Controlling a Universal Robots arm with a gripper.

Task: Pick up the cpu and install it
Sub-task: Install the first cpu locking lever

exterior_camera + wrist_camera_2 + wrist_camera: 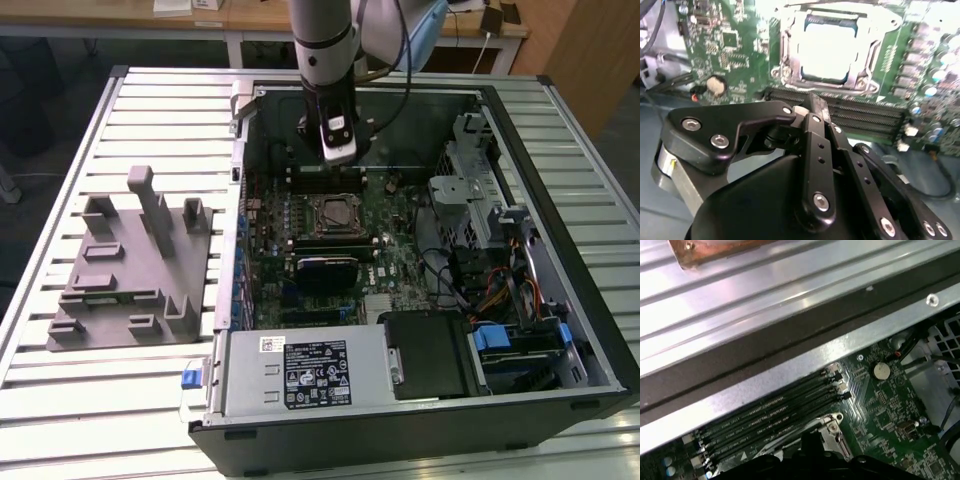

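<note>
The cpu [827, 47], a thin, light, stiff, fragile chip best held by its edges, lies seated in the motherboard socket [333, 213] inside the open computer case [560, 120], while the gripper [812, 107], fingers clenched on nothing, hovers beside it.

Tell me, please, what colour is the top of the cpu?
Pale silver; the cpu sits in its socket, clearest in the second wrist view.

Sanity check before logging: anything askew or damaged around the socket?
Nothing stands out. The cpu lies flat and square inside the socket frame in the second wrist view. The gripper hangs above the memory slots, holding nothing that I can see.
</note>
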